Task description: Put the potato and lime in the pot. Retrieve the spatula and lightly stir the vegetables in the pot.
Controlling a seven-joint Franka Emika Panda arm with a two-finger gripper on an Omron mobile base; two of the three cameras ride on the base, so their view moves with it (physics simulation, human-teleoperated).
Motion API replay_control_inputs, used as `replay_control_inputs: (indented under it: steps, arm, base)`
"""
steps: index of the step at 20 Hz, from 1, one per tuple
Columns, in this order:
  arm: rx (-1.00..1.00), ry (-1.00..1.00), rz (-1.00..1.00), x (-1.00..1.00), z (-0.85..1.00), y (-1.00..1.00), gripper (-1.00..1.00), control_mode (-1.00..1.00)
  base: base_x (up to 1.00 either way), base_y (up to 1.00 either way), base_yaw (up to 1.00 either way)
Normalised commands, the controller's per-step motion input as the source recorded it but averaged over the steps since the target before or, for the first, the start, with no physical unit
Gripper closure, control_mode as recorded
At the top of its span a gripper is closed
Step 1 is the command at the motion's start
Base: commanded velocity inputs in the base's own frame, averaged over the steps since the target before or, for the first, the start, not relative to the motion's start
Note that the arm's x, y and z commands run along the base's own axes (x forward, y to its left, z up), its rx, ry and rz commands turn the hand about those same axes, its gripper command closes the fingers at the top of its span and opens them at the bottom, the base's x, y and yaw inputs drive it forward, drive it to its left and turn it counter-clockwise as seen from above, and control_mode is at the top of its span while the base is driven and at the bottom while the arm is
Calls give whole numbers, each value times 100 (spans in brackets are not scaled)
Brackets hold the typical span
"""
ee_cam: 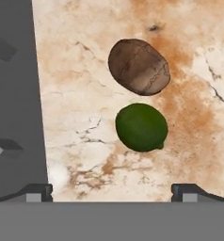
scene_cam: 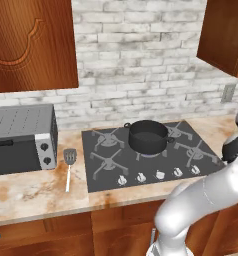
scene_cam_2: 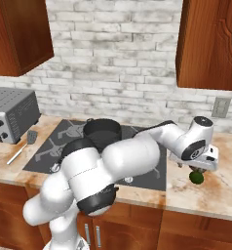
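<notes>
Now smooth round lime [ee_cam: 141,127] beside rough oval potato [ee_cam: 139,66], marbled counter [ee_cam: 85,94].

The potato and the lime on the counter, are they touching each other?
Apart. In the hand view, a thin strip of bare counter shows between the potato and the lime, though they lie close together.

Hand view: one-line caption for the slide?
Open gripper above the lime and potato, lying side by side on the marbled counter beside the cooktop.
</notes>
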Motion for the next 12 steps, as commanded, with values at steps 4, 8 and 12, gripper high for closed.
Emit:
replay_control_inputs:
  steps: [4, 8, 12]
  arm:
    - [0, 2, 8, 13, -20, 0, -100, -100]
    - [0, 1, 8, 24, -26, -1, -100, -100]
    - [0, 5, 6, 11, -23, -14, -100, -100]
  base:
    - [0, 0, 0]
    - [0, 0, 0]
    - [0, 0, 0]
